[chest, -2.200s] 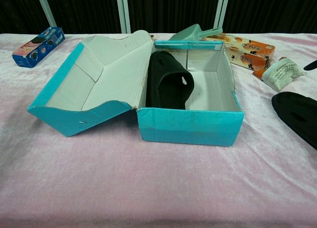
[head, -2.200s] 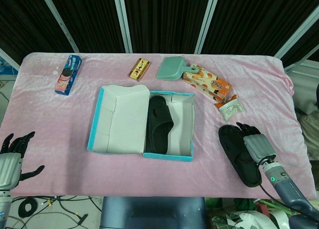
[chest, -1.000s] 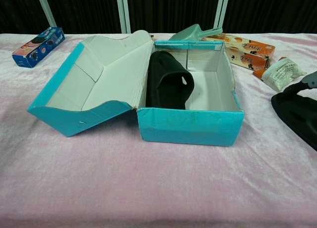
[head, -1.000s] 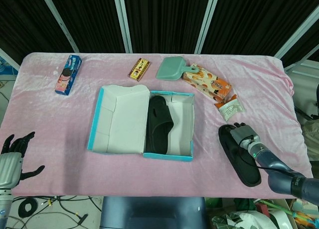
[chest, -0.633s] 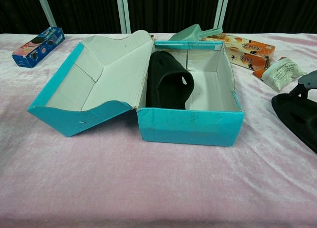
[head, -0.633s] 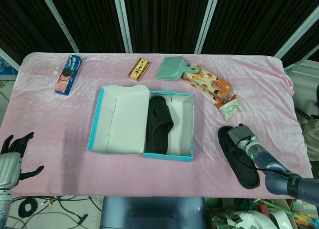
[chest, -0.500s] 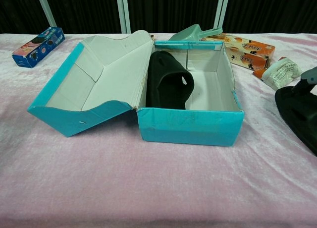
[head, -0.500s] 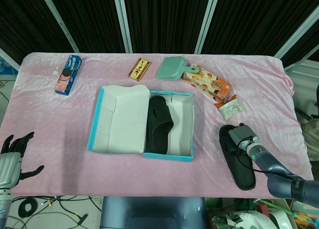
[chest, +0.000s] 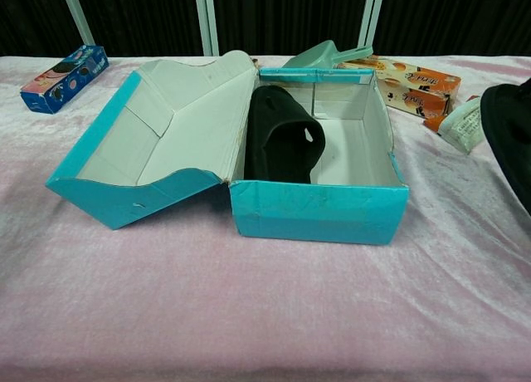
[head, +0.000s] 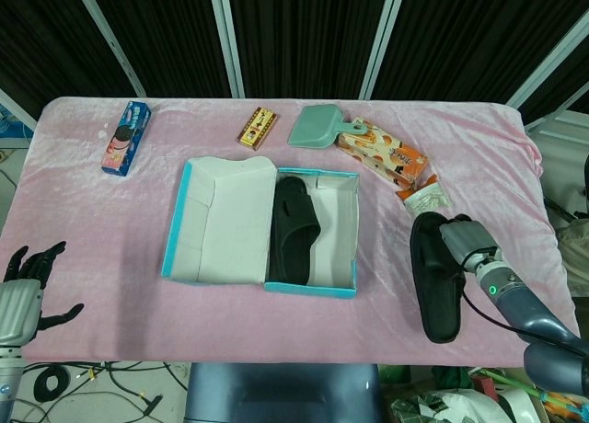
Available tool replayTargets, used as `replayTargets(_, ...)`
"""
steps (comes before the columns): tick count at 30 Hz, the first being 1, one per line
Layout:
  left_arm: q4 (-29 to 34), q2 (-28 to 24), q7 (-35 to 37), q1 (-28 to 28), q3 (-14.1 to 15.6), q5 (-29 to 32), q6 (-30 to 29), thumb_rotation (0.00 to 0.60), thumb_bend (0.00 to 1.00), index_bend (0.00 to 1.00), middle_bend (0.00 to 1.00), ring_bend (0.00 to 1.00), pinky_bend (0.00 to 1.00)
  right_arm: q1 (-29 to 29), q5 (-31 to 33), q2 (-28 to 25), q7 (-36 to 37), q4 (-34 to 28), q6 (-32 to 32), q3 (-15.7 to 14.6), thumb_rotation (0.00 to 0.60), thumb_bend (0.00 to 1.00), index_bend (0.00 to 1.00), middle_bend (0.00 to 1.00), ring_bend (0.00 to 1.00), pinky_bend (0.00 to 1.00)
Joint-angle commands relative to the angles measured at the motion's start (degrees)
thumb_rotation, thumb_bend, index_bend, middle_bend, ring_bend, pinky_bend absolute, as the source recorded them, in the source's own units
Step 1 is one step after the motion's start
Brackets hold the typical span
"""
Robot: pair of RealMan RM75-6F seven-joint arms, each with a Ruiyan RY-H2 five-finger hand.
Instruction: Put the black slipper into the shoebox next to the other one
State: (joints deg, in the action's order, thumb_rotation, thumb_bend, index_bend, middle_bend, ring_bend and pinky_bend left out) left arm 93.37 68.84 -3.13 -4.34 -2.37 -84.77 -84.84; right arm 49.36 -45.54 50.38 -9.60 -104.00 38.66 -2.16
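Black slipper (head: 434, 278) lying lengthwise well to the right of the shoebox (head: 336, 285), outside it, over the pink tablecloth (head: 110, 230); whether resting on the cloth or raised off it, impossible to tell from above. Showing in the chest view only as a dark shape at the right edge (chest: 510, 133). Right hand (head: 465, 245) gripping the slipper along its upper right side, fingers wrapping the edge. Left hand (head: 23, 290) hovering off the near-left corner of the table, holding nothing, fingers spreading apart.

Shoebox standing open, its teal-edged lid (head: 221, 222) folding out flat to the left. Other slipper (head: 293, 232) lying inside against the left wall, leaning on its side, leaving the right half of the box floor bare white.

Beyond the box, along the far side of the table: green dustpan (head: 317, 127), orange carton (head: 380, 153) just beside it, small white packet (head: 423, 200) near the held slipper's far end, small snack box (head: 259, 127), and blue cookie box (head: 126, 137) sitting well apart toward the left.
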Motion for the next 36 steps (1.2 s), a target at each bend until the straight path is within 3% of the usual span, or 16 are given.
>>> replayTargets(1, 0.1, 0.0, -0.1, -0.1, 0.0, 0.0, 0.1, 0.6, 0.0, 0.09, 0.18, 0.16, 0.01, -7.7, -9.9, -3.9, 23.2, -2.3, -1.9, 9.4, 0.6, 0.23, 0.52, 0.44, 0.24, 0.13)
replayTargets(6, 0.2, 0.0, -0.2, -0.3, -0.1, 0.3, 0.4, 0.6, 0.0, 0.09, 0.18, 0.16, 0.01, -12.8, -20.8, -3.6, 45.2, -1.4, -3.2, 16.5, 0.6, 0.23, 0.52, 0.44, 0.24, 0.13)
replayTargets(12, 0.5, 0.2, -0.6, -0.8, -0.2, 0.6, 1.3, 0.6, 0.0, 0.09, 0.18, 0.16, 0.01, -14.5, -32.5, 1.0, 63.6, 2.0, 0.9, 20.4, 0.6, 0.23, 0.52, 0.43, 0.23, 0.13)
replayTargets(17, 0.9, 0.0, -1.1, -1.0, -0.2, 0.9, 1.6, 0.6, 0.0, 0.08, 0.17, 0.16, 0.01, -12.6, -35.0, 7.4, 64.5, 6.8, 4.4, 20.7, 0.6, 0.23, 0.52, 0.44, 0.23, 0.13)
replayTargets(25, 1.6, -0.2, -1.7, -0.7, 0.0, 1.7, 1.7, 0.6, 0.0, 0.08, 0.17, 0.16, 0.01, -7.8, -32.2, 17.3, 59.5, 14.8, 5.8, 21.7, 0.6, 0.23, 0.52, 0.44, 0.23, 0.13)
replayTargets(36, 2.4, -0.5, -2.4, -0.2, 0.2, 2.3, 1.4, 0.6, 0.0, 0.08, 0.17, 0.16, 0.01, -4.5, -30.3, 24.9, 52.5, 22.2, 7.2, 21.1, 0.6, 0.23, 0.52, 0.44, 0.23, 0.13)
